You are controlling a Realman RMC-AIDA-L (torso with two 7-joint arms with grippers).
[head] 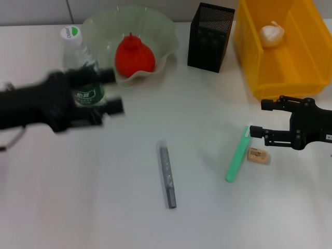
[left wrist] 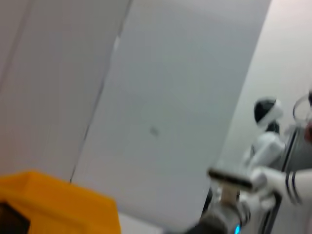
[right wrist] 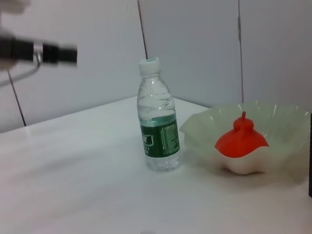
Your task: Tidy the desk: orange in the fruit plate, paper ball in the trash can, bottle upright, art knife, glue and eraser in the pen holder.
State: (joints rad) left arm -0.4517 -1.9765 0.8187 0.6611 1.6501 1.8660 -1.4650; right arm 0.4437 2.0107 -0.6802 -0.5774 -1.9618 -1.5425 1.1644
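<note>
Two tools are yours to place. The right tool [head: 257,118] hovers with its fingers spread, just right of the glue [head: 237,154] and above the eraser [head: 258,155], so it looks set for one of those. The left tool [head: 117,91] also is open, its fingers sweeping past the upright bottle [head: 79,57]; the bottle needs no support. Closer in, the art knife [head: 167,175] lies flat mid-worktop [head: 93,207]. At the far edge, the orange [head: 134,55] sits in the fruit plate [head: 163,31], the paper ball [head: 272,34] in the trash can [head: 290,78], and the pen holder [head: 209,36] stands between them, awaiting three items.
</note>
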